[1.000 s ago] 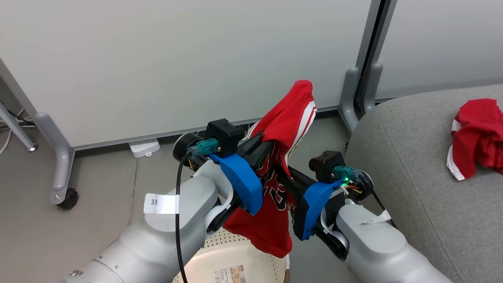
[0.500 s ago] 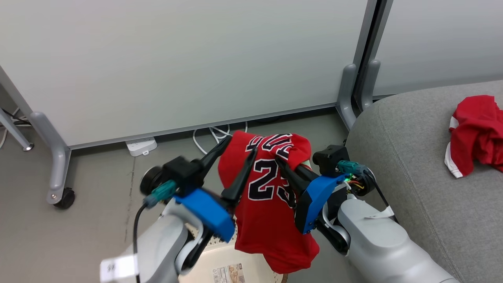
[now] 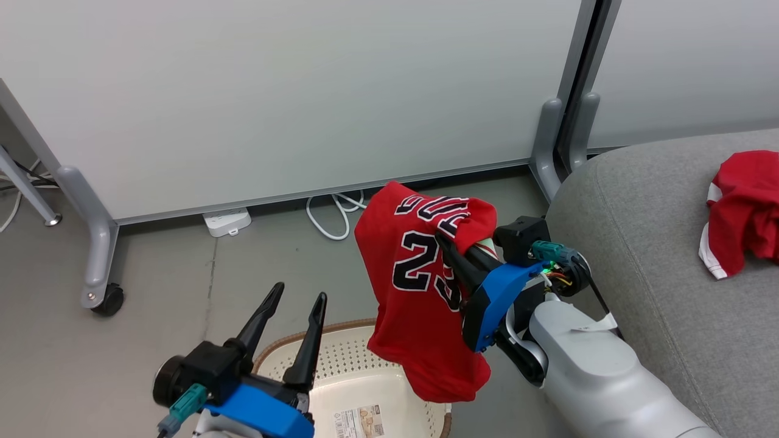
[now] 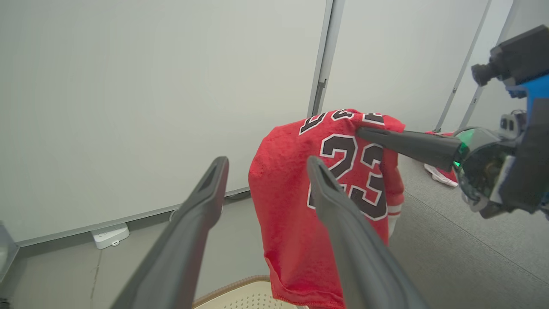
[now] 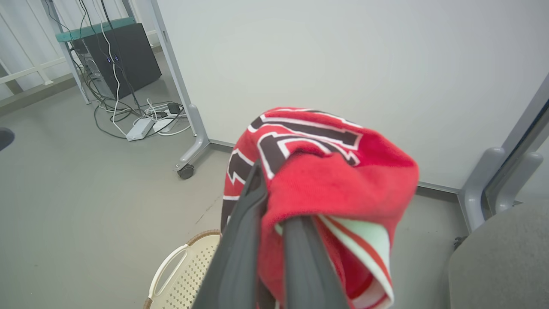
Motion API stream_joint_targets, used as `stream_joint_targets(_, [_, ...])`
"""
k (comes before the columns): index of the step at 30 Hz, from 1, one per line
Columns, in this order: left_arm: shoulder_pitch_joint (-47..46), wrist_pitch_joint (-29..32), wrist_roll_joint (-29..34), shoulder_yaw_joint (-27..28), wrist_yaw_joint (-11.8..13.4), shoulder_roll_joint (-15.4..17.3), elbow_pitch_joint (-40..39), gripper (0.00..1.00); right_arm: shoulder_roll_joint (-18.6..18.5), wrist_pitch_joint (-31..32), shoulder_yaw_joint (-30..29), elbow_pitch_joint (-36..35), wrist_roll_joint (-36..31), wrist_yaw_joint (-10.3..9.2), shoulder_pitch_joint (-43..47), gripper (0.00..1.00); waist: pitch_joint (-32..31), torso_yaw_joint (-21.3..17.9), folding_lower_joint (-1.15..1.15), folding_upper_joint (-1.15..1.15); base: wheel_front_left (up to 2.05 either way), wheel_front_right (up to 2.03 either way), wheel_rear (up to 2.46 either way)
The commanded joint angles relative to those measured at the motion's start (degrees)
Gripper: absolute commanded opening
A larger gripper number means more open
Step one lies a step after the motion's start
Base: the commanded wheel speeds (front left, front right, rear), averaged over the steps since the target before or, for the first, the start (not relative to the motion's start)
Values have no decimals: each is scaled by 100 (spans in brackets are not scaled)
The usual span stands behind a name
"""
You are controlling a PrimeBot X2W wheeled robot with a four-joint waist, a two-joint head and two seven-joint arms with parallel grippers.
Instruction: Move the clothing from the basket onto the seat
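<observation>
Having let go of the jersey, the left gripper is now hanging low and nearest the camera, above the basket, its two fingers spread wide with nothing between them. Just beyond it the red "23" jersey is hanging clear of the basket, draped over the right gripper, whose fingers are pressing close together on a fold near the top of the cloth; the hem is dangling above the basket's far rim. Farther to the right the grey seat is waiting, with the other red garment already lying crumpled on it, well apart from the one in the air. By my reading, the second piece is being carried across. The next move is calling for the right arm to swing rightward, high enough for the trailing hem to clear the seat's rounded edge, before the fingers part over the cushion.
</observation>
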Motion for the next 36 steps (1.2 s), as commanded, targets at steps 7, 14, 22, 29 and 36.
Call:
stream_joint_targets(7, [309,-16,332,463,-145,-195,-118,100,-13,-43,-111,-57,-110,1,4,0,68,13,0,0,0,0,0])
stream_joint_targets(14, [376,-16,515,669,-200,-354,-113,100,-13,-43,-168,-99,-169,1,37,0,120,-34,0,0,0,0,0])
stream_joint_targets(22, [360,-16,590,728,-216,-358,-148,100,-13,-39,-252,-149,-209,1,-23,0,236,-375,0,0,0,0,0])
stream_joint_targets(29, [272,-16,599,777,-218,-306,-185,100,-13,-39,-290,-213,-235,1,-109,0,387,-1094,0,0,0,0,0])
stream_joint_targets(36, [183,-16,645,794,-218,-295,-195,100,-11,-38,-425,-228,-325,1,-137,0,535,-1822,0,0,0,0,0])
